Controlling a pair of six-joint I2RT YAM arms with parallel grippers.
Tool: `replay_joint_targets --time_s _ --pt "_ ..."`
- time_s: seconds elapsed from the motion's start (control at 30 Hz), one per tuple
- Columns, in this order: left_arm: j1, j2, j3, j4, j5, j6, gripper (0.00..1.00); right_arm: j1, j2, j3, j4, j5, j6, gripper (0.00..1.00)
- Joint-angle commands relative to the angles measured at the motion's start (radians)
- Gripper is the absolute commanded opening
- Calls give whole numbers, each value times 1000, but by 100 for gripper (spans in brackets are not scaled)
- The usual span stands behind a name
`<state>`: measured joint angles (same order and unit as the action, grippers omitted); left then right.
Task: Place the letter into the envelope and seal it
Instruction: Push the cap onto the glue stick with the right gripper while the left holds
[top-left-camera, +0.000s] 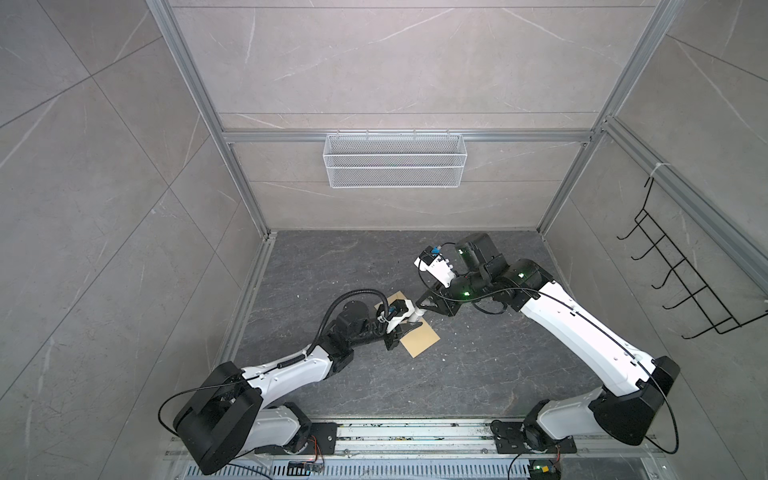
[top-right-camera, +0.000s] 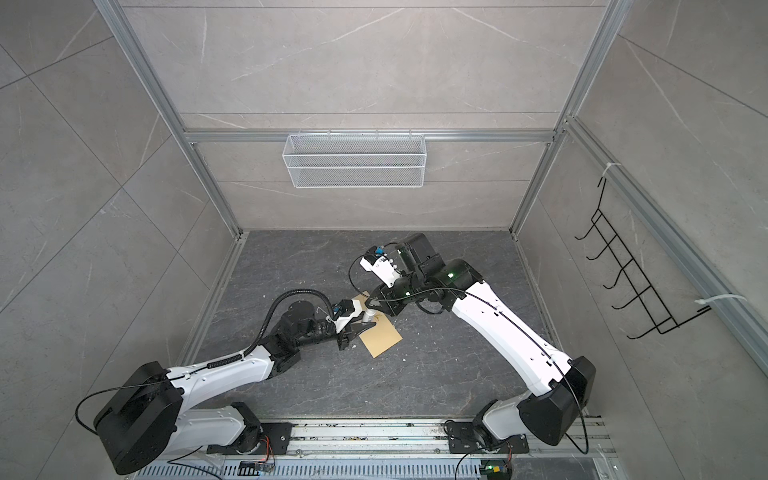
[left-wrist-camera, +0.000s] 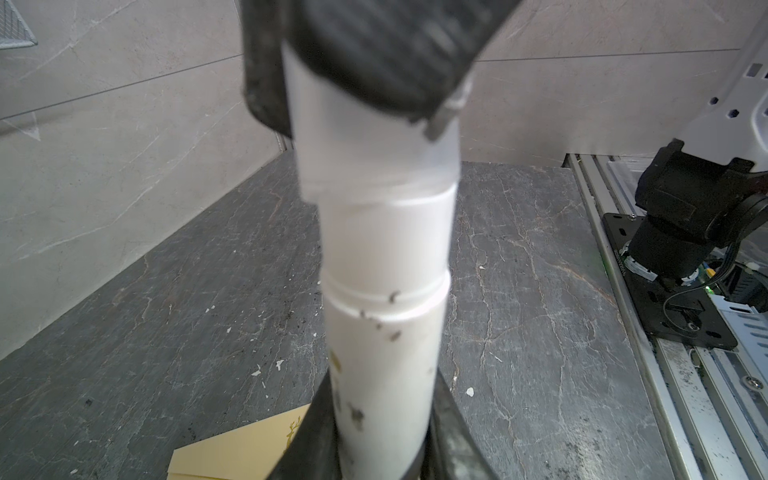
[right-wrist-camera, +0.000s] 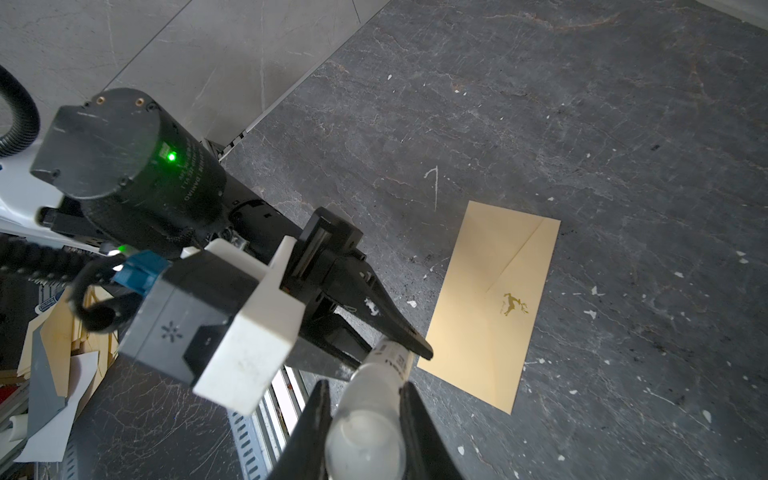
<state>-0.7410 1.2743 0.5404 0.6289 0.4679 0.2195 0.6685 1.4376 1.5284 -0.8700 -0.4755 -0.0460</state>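
Both arms meet over the envelope (top-left-camera: 423, 340), sharing 1 white tube (top-left-camera: 416, 318). The left gripper (left-wrist-camera: 382, 440) is clamped on 1 end and the right gripper (right-wrist-camera: 365, 436) on the other. In a top view the tube runs roughly 7 to 1 o'clock.

The envelope lies flat on the table (top-left-camera: 478, 374) under the tube. Its free part extends toward 5 o'clock from the jaws, long axis about 11 to 5. The flap side faces up and is folded down, with the deer mark near the grippers.

The left gripper is nearer. No letter is visible, so it is probably inside. Whether the envelope is sealed, I cannot tell.
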Motion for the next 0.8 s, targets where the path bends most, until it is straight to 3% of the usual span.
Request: replay_joint_targets --time_s 0.0,0.37,0.77 --pt "1 0 35 106 -10 -26 0 29 -14 -30 -23 -86 -9 25" --pt "1 1 35 107 -8 -28 0 29 -19 -37 -24 -84 -11 32" --pt "1 3 37 109 -10 -33 0 31 -7 -37 -34 -51 -5 27"
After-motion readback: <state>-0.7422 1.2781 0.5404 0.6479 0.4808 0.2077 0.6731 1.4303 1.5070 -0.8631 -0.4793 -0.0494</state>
